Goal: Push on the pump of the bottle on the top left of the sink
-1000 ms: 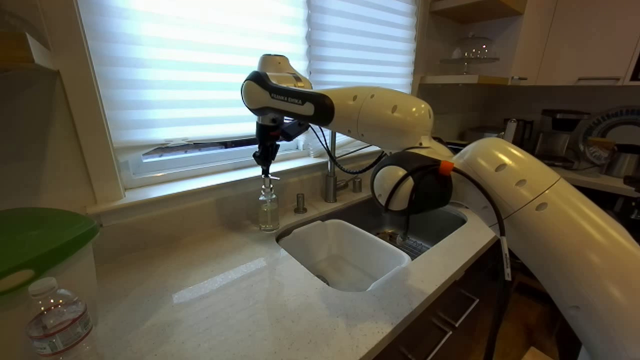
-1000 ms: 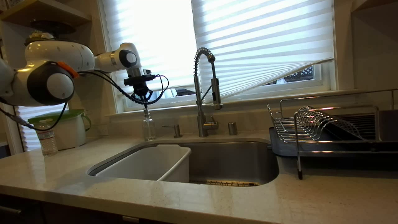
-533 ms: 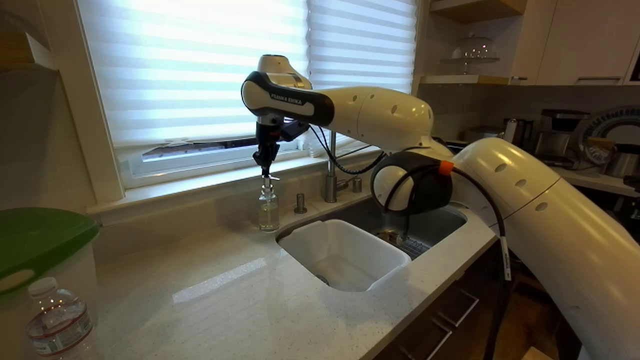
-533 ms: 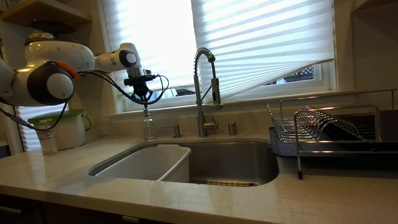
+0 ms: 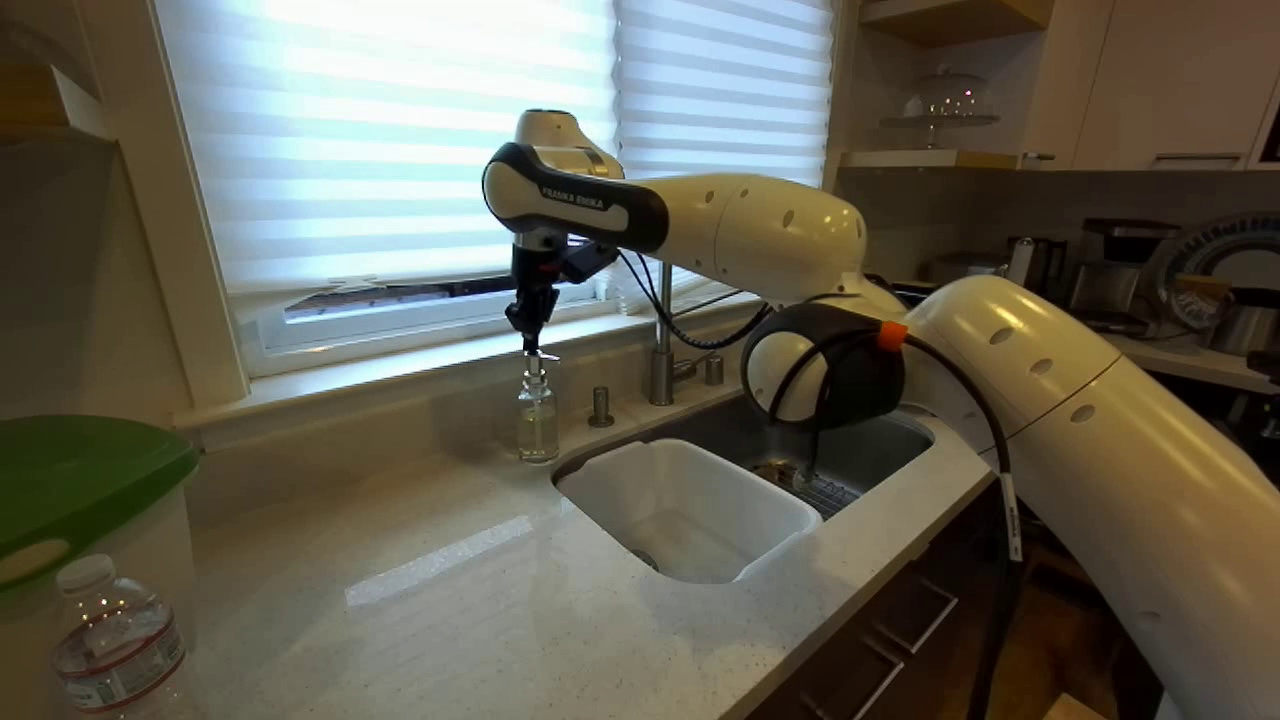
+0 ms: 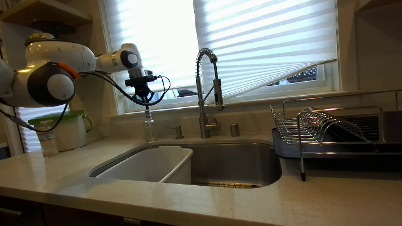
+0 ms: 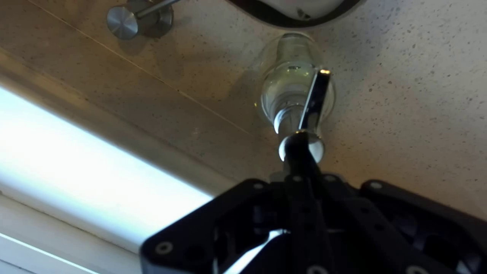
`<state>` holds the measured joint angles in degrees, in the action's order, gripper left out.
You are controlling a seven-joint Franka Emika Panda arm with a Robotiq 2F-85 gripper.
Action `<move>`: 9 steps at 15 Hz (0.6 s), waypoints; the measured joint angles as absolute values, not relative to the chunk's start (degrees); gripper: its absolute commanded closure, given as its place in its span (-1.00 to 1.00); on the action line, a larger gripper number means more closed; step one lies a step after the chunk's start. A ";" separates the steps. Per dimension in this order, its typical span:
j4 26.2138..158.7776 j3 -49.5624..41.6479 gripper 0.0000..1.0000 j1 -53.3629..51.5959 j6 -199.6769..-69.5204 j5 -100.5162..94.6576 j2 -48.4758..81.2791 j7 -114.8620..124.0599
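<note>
While the clenched claw touches the pump, the bottle stands upright below it, just beside the edge of the sink; open worktop spreads on the claw's other side, and above, the arm reads "FRANKA EMIKA".

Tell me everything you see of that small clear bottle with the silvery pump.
The slim clear bottle looks like glass or plastic, with rounded shoulders, a narrow neck and what seems pale liquid inside. Its shiny silvery pump head has a straight nozzle. The bottle stands upright on the pale speckled countertop, by a back corner of the steel sink. The closed black gripper appears to touch the pump head from above.
</note>
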<state>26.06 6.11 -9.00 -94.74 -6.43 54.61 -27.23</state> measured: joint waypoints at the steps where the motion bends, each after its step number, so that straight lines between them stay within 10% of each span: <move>1: 26.06 6.11 1.00 -9.00 -94.72 -6.32 54.62 -27.23; 9: 26.06 6.11 1.00 -8.82 -94.47 -5.58 54.85 -27.23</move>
<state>26.06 6.11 -8.82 -94.47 -5.58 54.85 -27.23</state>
